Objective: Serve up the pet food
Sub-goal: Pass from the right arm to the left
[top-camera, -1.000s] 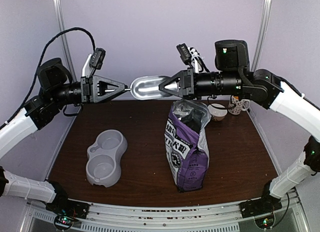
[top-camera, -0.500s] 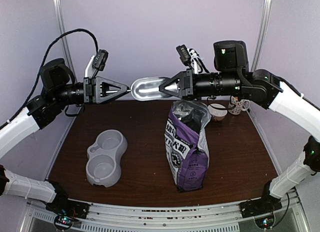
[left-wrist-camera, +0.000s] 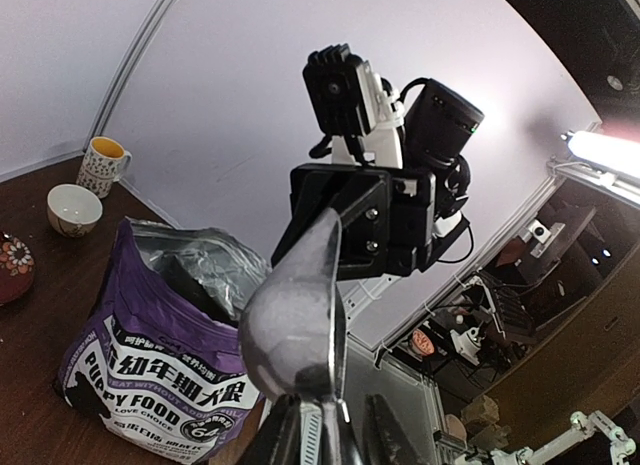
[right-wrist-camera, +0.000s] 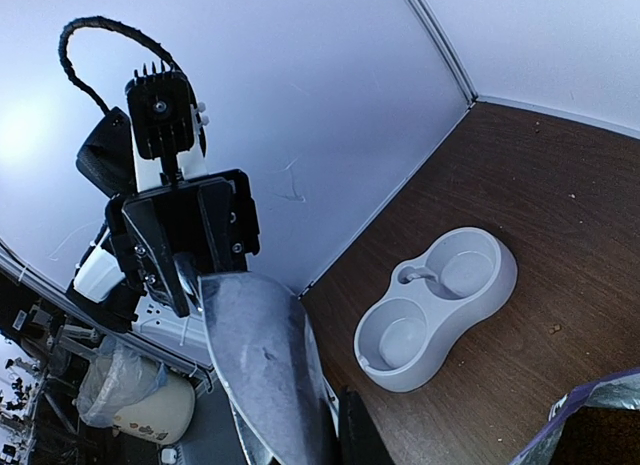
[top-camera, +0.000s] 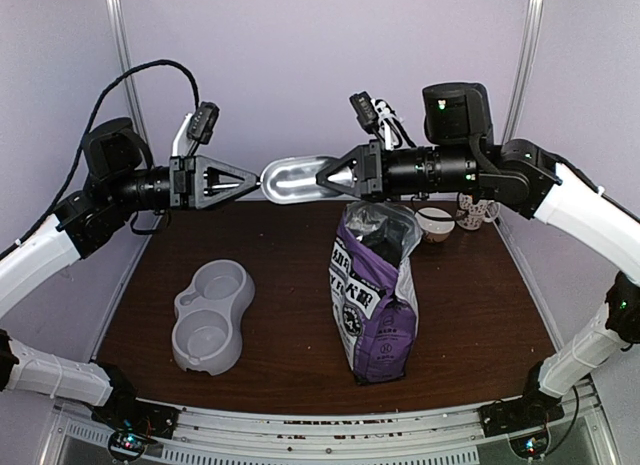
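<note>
Left hand narrowed around scoop stub, grip cannot be told, right hand clamped on scoop, bag contents hidden

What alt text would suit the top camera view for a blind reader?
Two robot arms meet at a metal scoop held in mid-air above a brown table, where an open purple food bag and grey double bowl stand.

The feeder lay on the table left of the bag; bowl and mug stood behind it, scoop above.
</note>
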